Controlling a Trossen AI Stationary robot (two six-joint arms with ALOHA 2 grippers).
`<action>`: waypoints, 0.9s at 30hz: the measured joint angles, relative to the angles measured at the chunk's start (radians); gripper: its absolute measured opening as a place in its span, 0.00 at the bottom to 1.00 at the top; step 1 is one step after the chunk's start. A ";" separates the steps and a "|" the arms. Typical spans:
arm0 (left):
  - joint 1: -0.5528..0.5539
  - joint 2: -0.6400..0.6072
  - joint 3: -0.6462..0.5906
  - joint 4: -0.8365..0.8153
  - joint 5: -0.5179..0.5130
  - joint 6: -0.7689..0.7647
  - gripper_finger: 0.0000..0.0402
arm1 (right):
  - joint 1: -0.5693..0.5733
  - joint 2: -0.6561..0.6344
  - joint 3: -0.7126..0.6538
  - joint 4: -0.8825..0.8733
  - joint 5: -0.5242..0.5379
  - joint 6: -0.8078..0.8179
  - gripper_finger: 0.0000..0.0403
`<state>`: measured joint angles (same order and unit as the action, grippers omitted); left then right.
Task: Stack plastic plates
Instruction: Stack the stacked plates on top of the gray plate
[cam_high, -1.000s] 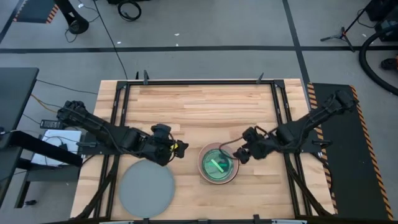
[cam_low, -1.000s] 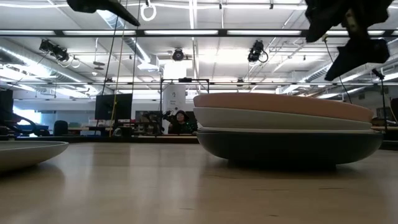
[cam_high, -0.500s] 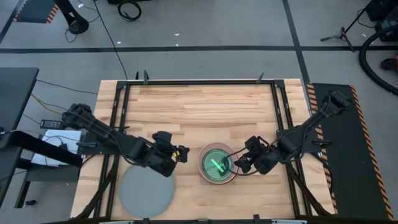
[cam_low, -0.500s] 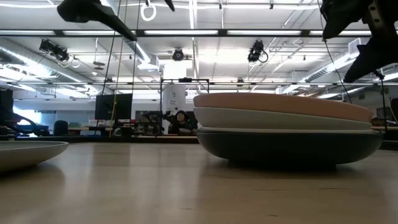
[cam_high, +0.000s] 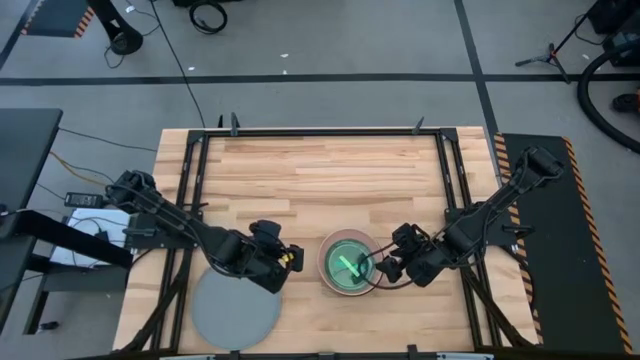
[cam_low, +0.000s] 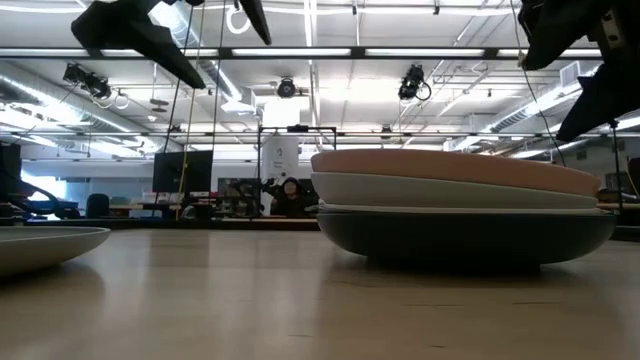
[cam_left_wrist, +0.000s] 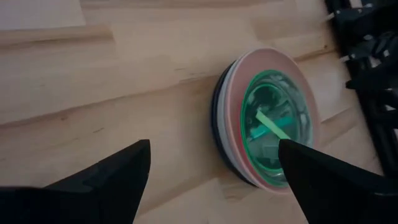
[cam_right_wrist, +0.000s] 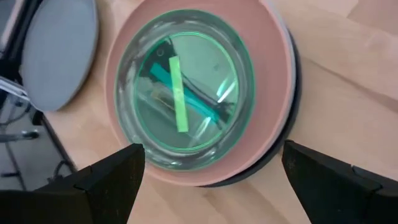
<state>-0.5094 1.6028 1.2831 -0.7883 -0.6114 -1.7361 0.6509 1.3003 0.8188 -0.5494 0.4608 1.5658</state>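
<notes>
A stack of plastic plates rests on the table near its near edge. It has a dark bottom plate, a pale one, a salmon pink one and a glossy green top plate. A large grey plate lies alone by the near-left edge. My left gripper hovers open just left of the stack, above the table. My right gripper hovers open at the stack's right rim, above it.
Bare wooden table stretches from the stack to the far edge. Black frame rails run along both sides. In the low view the arms hang overhead, and the grey plate's rim shows at the left.
Both grippers have moved toward the table's near edge. The left one has come closer to the grey plate's far rim, and the right one has slid along the stack's right side. The plates have stayed still.
</notes>
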 joint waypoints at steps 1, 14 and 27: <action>0.000 0.000 0.000 0.010 0.006 -0.004 0.89 | 0.002 0.000 0.000 -0.006 0.003 -0.013 0.94; -0.058 0.000 0.000 0.203 0.052 -0.034 0.89 | -0.091 0.000 0.000 -0.006 -0.043 -0.128 0.94; -0.024 0.065 0.001 0.289 0.133 0.061 0.89 | 0.050 0.011 -0.001 -0.222 0.056 0.211 0.94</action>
<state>-0.5339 1.6677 1.2839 -0.4996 -0.4783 -1.6753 0.7009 1.3108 0.8175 -0.7709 0.5163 1.7766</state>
